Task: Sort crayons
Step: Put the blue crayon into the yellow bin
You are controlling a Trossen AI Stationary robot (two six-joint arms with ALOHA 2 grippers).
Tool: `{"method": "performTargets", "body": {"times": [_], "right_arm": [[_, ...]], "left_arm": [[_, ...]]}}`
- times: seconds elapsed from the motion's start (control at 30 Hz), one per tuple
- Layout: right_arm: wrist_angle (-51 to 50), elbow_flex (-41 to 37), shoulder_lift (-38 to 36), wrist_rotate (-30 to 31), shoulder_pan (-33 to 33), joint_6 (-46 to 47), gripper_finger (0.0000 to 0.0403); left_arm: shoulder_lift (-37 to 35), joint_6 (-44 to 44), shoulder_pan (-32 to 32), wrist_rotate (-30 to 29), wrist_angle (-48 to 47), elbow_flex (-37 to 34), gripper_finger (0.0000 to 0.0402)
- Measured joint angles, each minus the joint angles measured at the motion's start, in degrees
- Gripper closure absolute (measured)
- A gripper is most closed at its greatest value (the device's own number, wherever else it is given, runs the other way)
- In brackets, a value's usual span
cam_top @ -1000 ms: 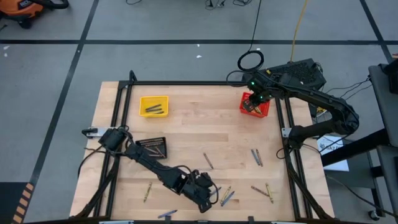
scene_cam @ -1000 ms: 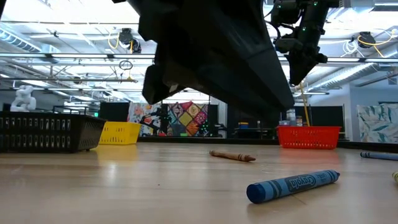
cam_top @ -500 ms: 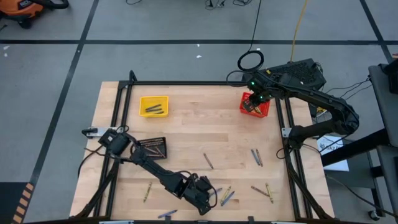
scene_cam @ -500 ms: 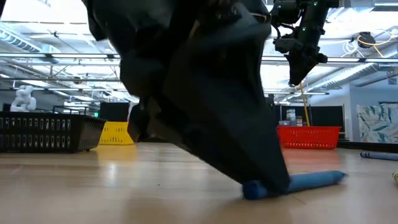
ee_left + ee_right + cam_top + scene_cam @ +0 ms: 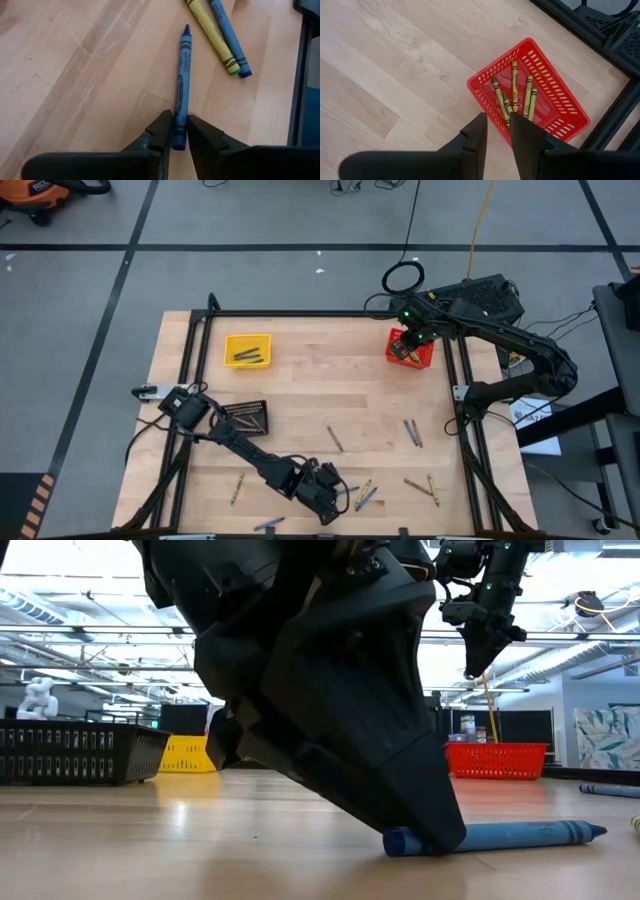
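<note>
My left gripper (image 5: 335,483) is down at the table near its near edge, part open around a blue crayon (image 5: 181,80) that lies on the wood. A yellow crayon (image 5: 210,37) and another blue one (image 5: 230,37) lie just beyond it. My right gripper (image 5: 413,340) hovers high over the red basket (image 5: 555,107) at the far right. Its fingers are a narrow gap apart and empty. Several yellow-green crayons (image 5: 514,92) lie in that basket. My left gripper has the blue crayon's blunt end (image 5: 179,137) between its two fingertips. The fingers slant down from above, roughly in line with the crayon's length. The crayon lies flat on the table (image 5: 520,835), its pointed end away from the fingers.
A yellow basket (image 5: 247,350) with dark crayons stands far left, and a black basket (image 5: 245,417) at the left. Loose crayons lie mid-table (image 5: 335,439), to the right (image 5: 411,432) (image 5: 420,483), and along the near edge (image 5: 237,488) (image 5: 268,525). A black frame (image 5: 460,395) rims the table.
My left gripper has come down onto the table at the blue crayon's blunt end. The crayon has turned on the table and now lies level across the low view. My right arm has kept still.
</note>
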Motion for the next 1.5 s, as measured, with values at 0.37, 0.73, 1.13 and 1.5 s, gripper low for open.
{"method": "performTargets", "body": {"times": [0.37,0.73,1.13,1.5], "right_arm": [[0.02,0.00,0.00,0.00,0.00,-0.17,0.0332],[0.39,0.00,0.00,0.00,0.00,-0.20,0.0332],[0.51,0.00,0.00,0.00,0.00,-1.30,0.0332],[1.57,-3.26,0.00,0.00,-0.01,-2.26,0.0332]], "left_arm": [[2.66,-0.05,0.22,-0.28,-1.60,0.16,0.0334],[2.86,-0.12,0.22,-0.03,-1.36,0.08,0.0393],[2.33,0.38,0.11,-0.39,2.28,-0.26,0.0399],[-0.45,1.68,-0.04,-1.57,1.41,-0.43,0.0400]]}}
